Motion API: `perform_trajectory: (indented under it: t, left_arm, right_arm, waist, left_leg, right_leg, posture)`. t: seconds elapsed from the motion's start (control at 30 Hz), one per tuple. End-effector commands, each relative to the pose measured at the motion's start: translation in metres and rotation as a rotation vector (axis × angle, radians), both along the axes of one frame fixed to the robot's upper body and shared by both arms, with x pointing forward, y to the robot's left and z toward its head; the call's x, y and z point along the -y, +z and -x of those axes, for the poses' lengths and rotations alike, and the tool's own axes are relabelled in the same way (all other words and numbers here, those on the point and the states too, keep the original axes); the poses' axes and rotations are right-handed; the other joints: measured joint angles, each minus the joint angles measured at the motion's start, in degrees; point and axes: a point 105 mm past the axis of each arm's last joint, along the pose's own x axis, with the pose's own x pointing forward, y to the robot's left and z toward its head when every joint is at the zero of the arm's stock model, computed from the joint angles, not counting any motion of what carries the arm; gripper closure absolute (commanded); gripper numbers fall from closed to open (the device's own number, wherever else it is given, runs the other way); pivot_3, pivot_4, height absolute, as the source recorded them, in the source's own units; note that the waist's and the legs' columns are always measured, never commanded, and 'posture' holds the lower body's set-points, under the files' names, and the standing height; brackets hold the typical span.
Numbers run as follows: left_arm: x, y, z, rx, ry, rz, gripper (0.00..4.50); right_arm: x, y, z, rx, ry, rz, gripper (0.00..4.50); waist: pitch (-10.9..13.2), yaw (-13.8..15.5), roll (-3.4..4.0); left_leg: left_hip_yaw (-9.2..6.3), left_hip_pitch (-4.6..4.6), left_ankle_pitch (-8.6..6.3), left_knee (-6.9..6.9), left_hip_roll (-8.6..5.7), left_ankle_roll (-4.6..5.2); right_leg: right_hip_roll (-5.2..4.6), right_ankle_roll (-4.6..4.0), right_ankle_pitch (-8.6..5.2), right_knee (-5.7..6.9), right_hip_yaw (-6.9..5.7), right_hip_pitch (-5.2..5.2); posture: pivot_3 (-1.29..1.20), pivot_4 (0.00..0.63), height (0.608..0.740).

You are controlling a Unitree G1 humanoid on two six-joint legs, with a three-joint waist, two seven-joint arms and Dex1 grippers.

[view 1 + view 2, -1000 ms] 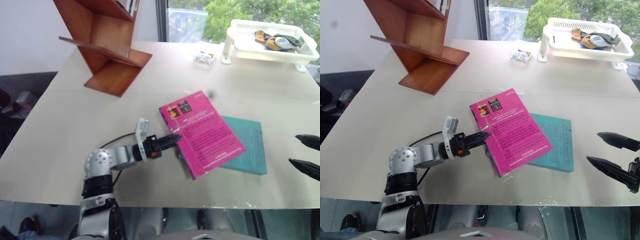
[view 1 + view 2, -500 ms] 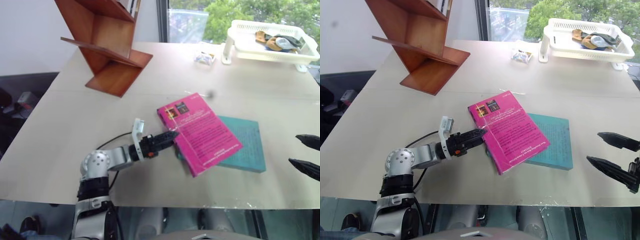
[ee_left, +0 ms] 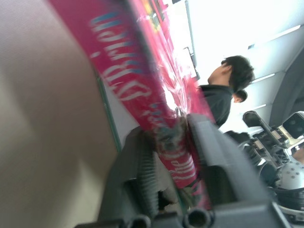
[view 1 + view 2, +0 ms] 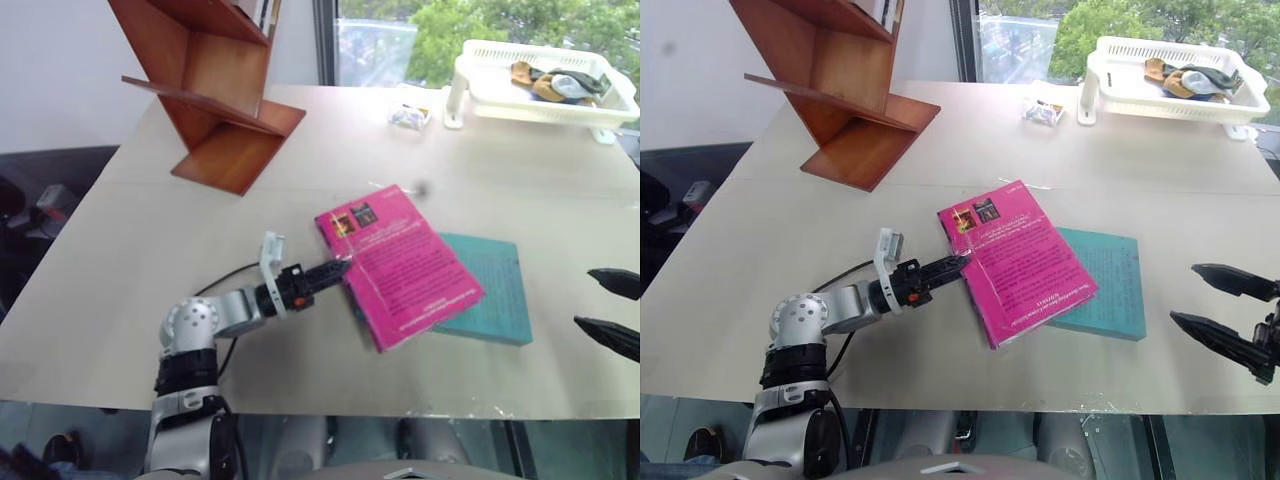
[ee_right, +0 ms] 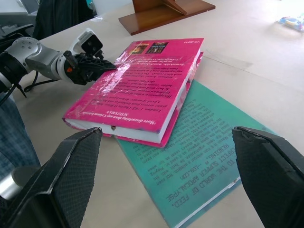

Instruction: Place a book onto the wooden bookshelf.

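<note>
Fingers of the left gripper (image 4: 958, 263) are clamped on the left edge of the magenta-pink book (image 4: 1015, 262), which is laid partly across a teal-green book (image 4: 1105, 283) on the surface (image 4: 790, 230). Right gripper (image 4: 1220, 310) fingers are spread apart, empty. The wooden bookshelf (image 4: 835, 85) is positioned well apart, at the far-left corner.

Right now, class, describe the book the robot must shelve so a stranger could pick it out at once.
Start at the beige table and find the two books near its front edge. The book to pick lies on top, overlapping a teal book, with the left gripper shut on its edge. It is bright pink, with two small dark pictures on its cover.
</note>
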Motion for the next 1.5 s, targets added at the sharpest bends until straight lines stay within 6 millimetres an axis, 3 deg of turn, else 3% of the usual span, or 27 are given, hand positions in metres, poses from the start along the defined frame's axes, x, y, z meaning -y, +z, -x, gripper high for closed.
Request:
perform_trajectory:
  t: [0.03, 0.3, 0.37, 0.43, 0.63, 0.8, 0.93, 1.1, 1.17, 1.3, 1.5]
  left_arm:
    - [-0.006, 0.011, 0.000, 0.026, 0.010, 0.042, 3.92]
    - [-0.014, 0.052, -0.005, 0.173, 0.022, 0.126, 3.92]
    - [-0.015, 0.062, -0.009, 0.236, 0.039, 0.079, 3.92]
    - [-0.017, 0.071, -0.014, 0.325, 0.062, -0.006, 3.92]
    - [-0.021, 0.128, -0.015, 0.731, 0.011, -0.241, 3.92]
    - [-0.022, 0.180, -0.020, 1.178, 0.006, -0.529, 3.92]
    - [-0.025, 0.216, -0.023, 1.514, 0.013, -0.737, 3.92]
    - [-0.038, 0.235, -0.029, 1.899, -0.045, -1.136, 3.92]
    - [-0.035, 0.261, -0.020, 2.098, -0.060, -1.254, 3.92]
    - [-0.042, 0.281, -0.014, 2.219, -0.086, -1.356, 3.92]
    - [-0.073, 0.300, -0.014, 2.258, -0.119, -1.617, 3.92]
  right_arm:
    - [0.002, 0.005, 0.001, 0.026, -0.001, 0.012, 0.00]
    - [0.001, 0.004, 0.002, 0.023, 0.002, 0.005, 0.00]
    - [0.001, 0.005, 0.002, 0.022, 0.008, 0.001, 0.00]
    - [0.000, 0.007, 0.003, 0.024, 0.022, -0.009, 0.00]
    - [-0.005, 0.022, 0.004, 0.059, 0.073, -0.052, 0.00]
    - [-0.009, 0.046, 0.005, 0.111, 0.163, -0.176, 0.00]
    - [-0.002, 0.069, 0.003, 0.135, 0.223, -0.299, 0.00]
    - [0.016, 0.095, -0.002, 0.189, 0.233, -0.389, 0.00]
    - [0.021, 0.100, -0.006, 0.212, 0.229, -0.408, 0.00]
    - [0.025, 0.101, -0.009, 0.228, 0.226, -0.412, 0.00]
    - [0.031, 0.098, -0.011, 0.238, 0.216, -0.415, 0.00]
  waist:
    - [0.00, -0.04, -0.01]
    - [0.07, 0.01, -0.10]
    - [0.10, 0.01, -0.16]
    - [0.12, -0.02, -0.19]
    - [0.20, -0.05, -0.28]
    - [0.22, -0.02, -0.28]
    - [0.26, 0.01, -0.30]
    - [0.31, -0.09, -0.27]
    - [0.51, -0.05, -0.39]
    - [0.70, 0.05, -0.56]
    - [0.78, -0.22, -0.50]
  left_leg:
    - [0.00, 0.00, 0.00, 0.00, 0.00, 0.00]
    - [0.00, -0.06, 0.00, 0.00, 0.00, 0.00]
    - [0.00, -0.07, 0.00, 0.00, -0.01, 0.00]
    - [0.01, -0.07, 0.00, 0.00, -0.02, 0.00]
    - [0.02, -0.07, 0.00, -0.04, -0.01, -0.02]
    - [0.05, -0.07, 0.00, -0.08, -0.03, -0.02]
    - [0.07, -0.11, -0.01, -0.10, -0.03, 0.00]
    - [0.19, -0.14, -0.06, -0.18, -0.01, 0.09]
    - [0.24, -0.18, -0.06, -0.18, 0.00, 0.10]
    - [0.18, -0.35, -0.10, -0.07, 0.01, 0.16]
    - [0.31, -0.32, -0.11, -0.03, 0.01, 0.19]
  right_leg:
    - [0.00, 0.00, 0.00, 0.00, 0.00, 0.00]
    - [0.01, 0.00, 0.00, 0.00, 0.00, -0.06]
    - [0.00, 0.01, 0.00, -0.01, -0.01, -0.06]
    - [0.00, 0.01, 0.00, -0.02, 0.00, -0.05]
    - [0.05, 0.00, 0.00, -0.05, 0.00, -0.07]
    - [0.04, 0.00, 0.00, -0.15, 0.01, -0.05]
    - [0.04, 0.00, 0.01, -0.22, 0.01, -0.06]
    - [0.08, 0.01, 0.01, -0.38, 0.09, -0.12]
    - [0.13, 0.02, 0.01, -0.39, 0.11, -0.18]
    - [0.17, 0.05, 0.01, -0.40, 0.03, -0.23]
    - [0.31, 0.14, -0.03, -0.23, 0.11, -0.33]
  posture:
    - [0.00, 0.150, 0.740]
    - [0.00, 0.150, 0.740]
    - [0.00, 0.150, 0.740]
    - [0.00, 0.150, 0.740]
    - [0.00, 0.150, 0.740]
    - [0.00, 0.150, 0.740]
    - [0.00, 0.150, 0.740]
    - [0.00, 0.150, 0.740]
    - [0.00, 0.150, 0.740]
    - [0.00, 0.150, 0.740]
    - [0.00, 0.150, 0.740]
